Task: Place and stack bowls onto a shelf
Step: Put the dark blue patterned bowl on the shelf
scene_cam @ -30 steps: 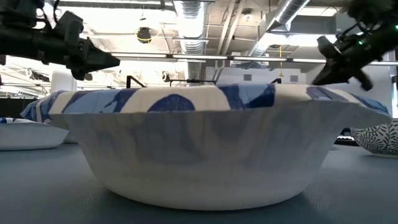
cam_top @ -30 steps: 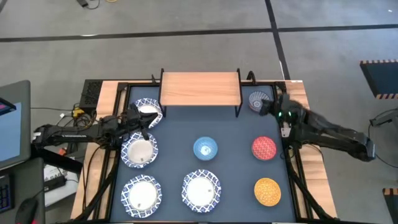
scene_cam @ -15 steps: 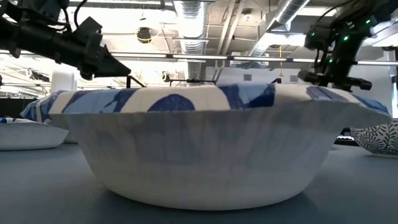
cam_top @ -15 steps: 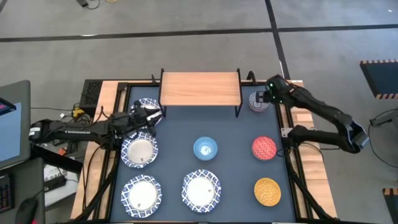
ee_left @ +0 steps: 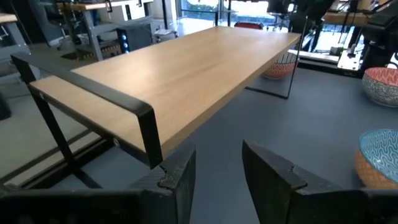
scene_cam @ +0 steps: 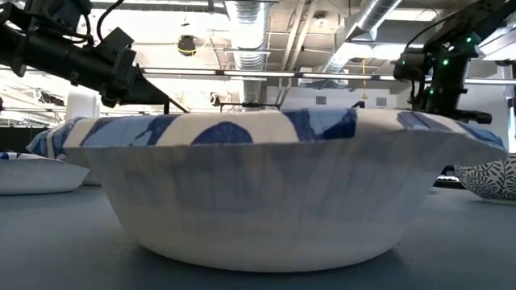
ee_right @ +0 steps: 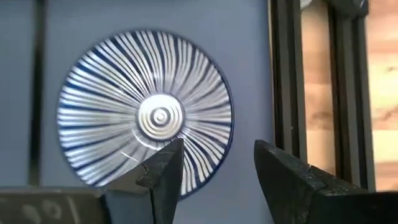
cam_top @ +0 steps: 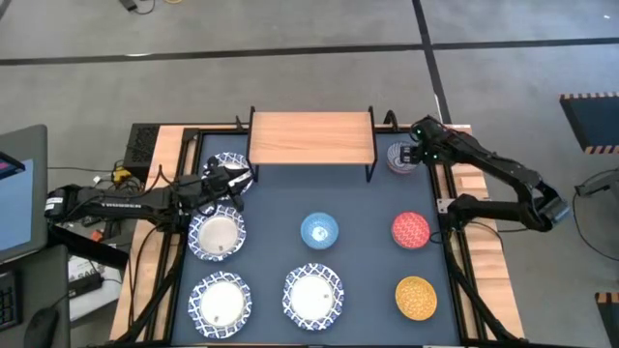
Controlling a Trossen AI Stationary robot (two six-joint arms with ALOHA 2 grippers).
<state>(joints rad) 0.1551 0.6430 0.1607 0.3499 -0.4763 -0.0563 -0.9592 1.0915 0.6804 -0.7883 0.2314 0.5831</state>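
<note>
The low rectangular shelf (cam_top: pixel 311 137) with light wooden top board and thin black legs stands at the far edge of the dark desk (cam_top: pixel 363 217), its top bare. Eight round bowls sit on the desk. The grey-blue striped bowl (cam_top: pixel 399 157) lies just right of the shelf; the right tool (cam_top: pixel 416 155) hangs directly above it. The right wrist view shows what the high view cannot: its fingers (ee_right: pixel 163 171) spread, holding nothing, over the bowl's rim. The left tool (cam_top: pixel 238 180) is above the white blue-rimmed bowl (cam_top: pixel 228 165) left of the shelf; the left wrist view shows its fingers (ee_left: pixel 180 176) apart and empty.
</note>
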